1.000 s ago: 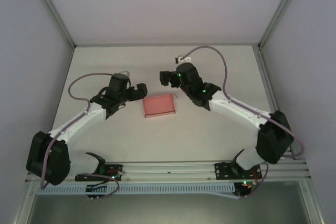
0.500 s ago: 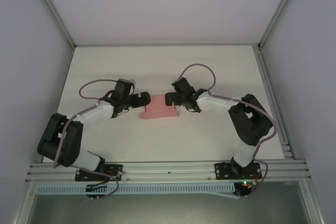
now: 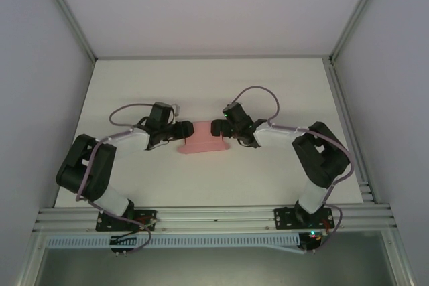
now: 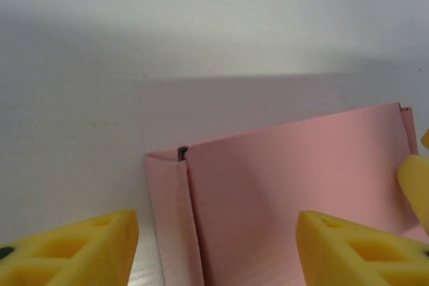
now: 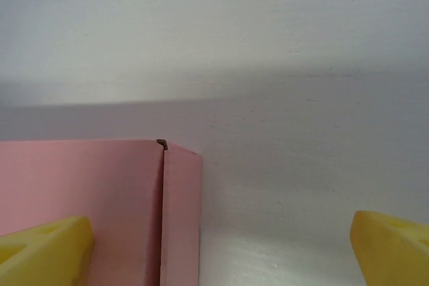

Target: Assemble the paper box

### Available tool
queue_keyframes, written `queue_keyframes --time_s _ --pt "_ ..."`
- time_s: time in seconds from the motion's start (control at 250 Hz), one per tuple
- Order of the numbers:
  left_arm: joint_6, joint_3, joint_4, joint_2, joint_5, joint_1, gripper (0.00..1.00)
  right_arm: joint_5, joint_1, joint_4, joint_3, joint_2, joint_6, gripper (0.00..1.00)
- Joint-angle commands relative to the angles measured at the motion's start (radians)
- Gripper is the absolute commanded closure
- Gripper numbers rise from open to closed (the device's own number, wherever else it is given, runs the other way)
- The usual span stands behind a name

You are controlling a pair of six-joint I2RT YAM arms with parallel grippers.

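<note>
The fingers [image 4: 74,252] of the left gripper [image 4: 216,229] stand partly spread and grasp nothing. The paper box [image 4: 288,185] has its narrow folded end lying between them, one finger over the card and the other just off its edge on bare table. The right gripper [image 5: 221,232] is spread wide and also empty. One of its fingers [image 5: 47,249] hangs over the box's opposite end, and the other is well out to the side over the table [image 3: 201,85].

The box lies between the two grippers, which meet it from either end. It looks folded and already raised: a shallow, hollow pink box with a narrow side wall standing at each end, the lid panel folded over the top. Judging by that, the work is at a late stage — the lid has still to be fully closed, and any flaps or tabs tucked in.

The card is thin, matte and smooth, with crisp straight creases and a small dark nick where a fold meets the far edge — it should bend easily. The fingers are yellow moulded plastic with recessed pockets. The table is white and faintly textured.
</note>
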Motion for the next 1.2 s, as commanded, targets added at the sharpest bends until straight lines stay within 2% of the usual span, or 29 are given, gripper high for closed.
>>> queue_keyframes --time_s 0.0,0.204,0.379,0.427,0.603,0.855,1.094,1.198 --pt "-0.007 -0.025 0.029 0.012 0.032 0.006 0.5 0.019 0.005 -0.008 -0.03 -0.075 0.04 0.0" --pt "-0.048 -0.077 0.117 0.031 0.098 0.022 0.73 0.014 0.003 0.001 -0.097 -0.172 0.158 0.0" --pt "-0.084 -0.151 0.247 0.05 0.188 0.062 0.8 -0.141 -0.007 0.103 -0.166 -0.218 0.191 0.0" --pt "-0.104 -0.172 0.294 0.057 0.221 0.08 0.87 -0.186 -0.013 0.116 -0.178 -0.219 0.204 0.0" --pt "-0.123 -0.212 0.389 0.055 0.282 0.107 0.99 -0.337 -0.043 0.232 -0.229 -0.181 0.259 0.01" --pt "-0.129 -0.245 0.445 0.045 0.309 0.134 1.0 -0.476 -0.059 0.367 -0.219 -0.098 0.308 0.05" --pt "-0.204 -0.306 0.612 0.092 0.394 0.186 1.0 -0.48 -0.07 0.339 -0.219 -0.075 0.329 0.06" --pt "-0.202 -0.314 0.631 0.095 0.408 0.192 1.0 -0.487 -0.071 0.341 -0.223 -0.073 0.328 0.07"
